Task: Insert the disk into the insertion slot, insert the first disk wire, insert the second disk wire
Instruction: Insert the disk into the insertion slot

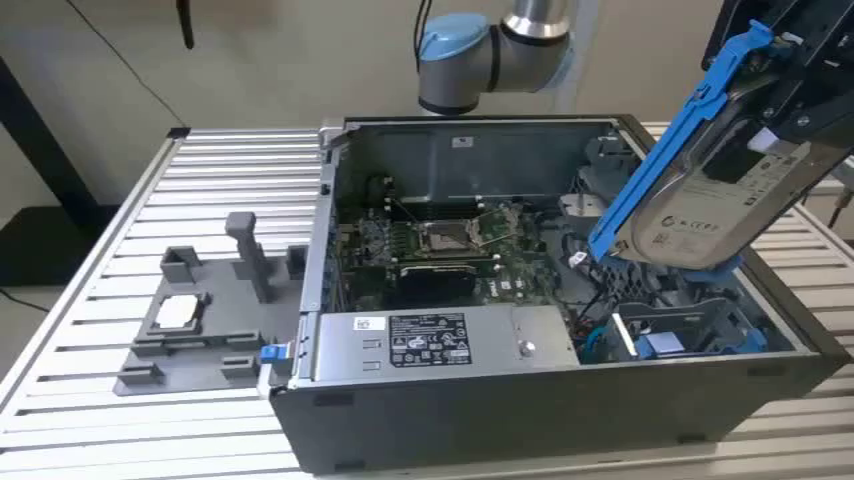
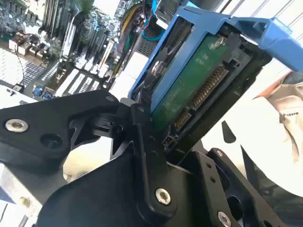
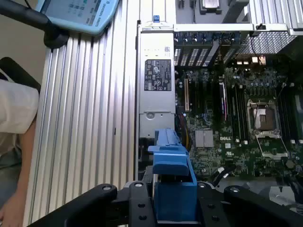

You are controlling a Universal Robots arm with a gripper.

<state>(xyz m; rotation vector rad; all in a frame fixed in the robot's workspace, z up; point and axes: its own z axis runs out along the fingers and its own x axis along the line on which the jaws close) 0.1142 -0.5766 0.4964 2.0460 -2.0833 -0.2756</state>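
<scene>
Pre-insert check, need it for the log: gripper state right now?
Gripper: shut on the disk, gripped by its blue carrier and held tilted above the open case; not yet in the insertion slot.

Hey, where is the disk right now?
The disk hangs tilted at the exterior view's right, held by the gripper, above the insertion slot in the near right corner of the case.
</scene>
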